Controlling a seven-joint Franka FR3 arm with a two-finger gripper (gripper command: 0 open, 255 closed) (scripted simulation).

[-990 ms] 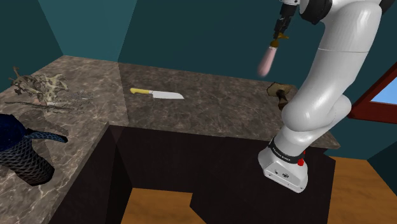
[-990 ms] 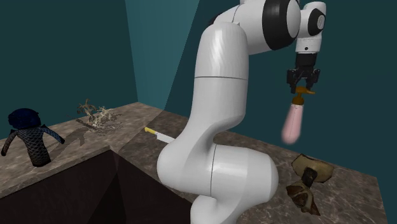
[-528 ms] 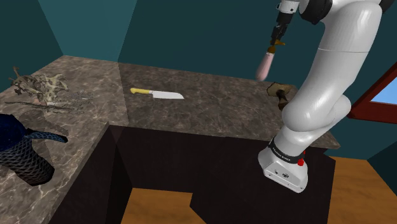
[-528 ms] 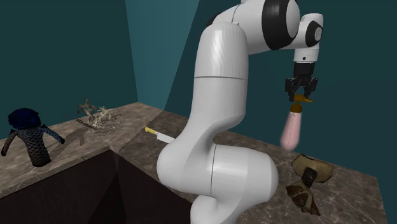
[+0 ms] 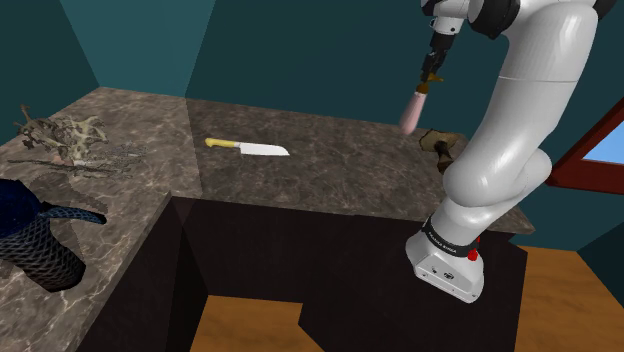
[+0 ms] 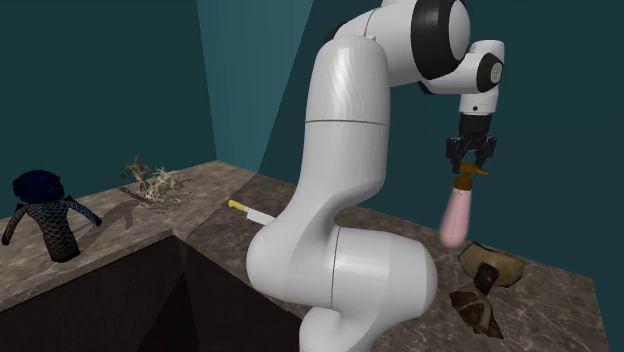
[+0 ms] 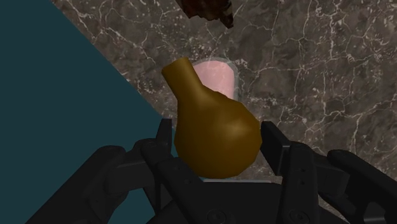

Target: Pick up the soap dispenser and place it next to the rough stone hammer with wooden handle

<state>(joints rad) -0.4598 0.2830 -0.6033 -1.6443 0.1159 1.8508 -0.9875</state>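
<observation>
1. lower than a second ago, my black two-finger gripper (image 6: 470, 165) has carried the pale pink soap dispenser with a brown pump top (image 6: 455, 218) down toward the dark marbled stone counter (image 5: 330, 160).
2. my fingers (image 7: 275, 137) are clamped on the brown pump head, with the pink bottle hanging below at a slight tilt.
3. the dispenser hangs in the air near the rough stone hammer with wooden handle (image 6: 485, 290), not touching it.
4. lettering on the dark band of my base (image 5: 447, 243) is too small to read.
5. the yellow-handled knife (image 5: 248, 147) has not moved.
</observation>
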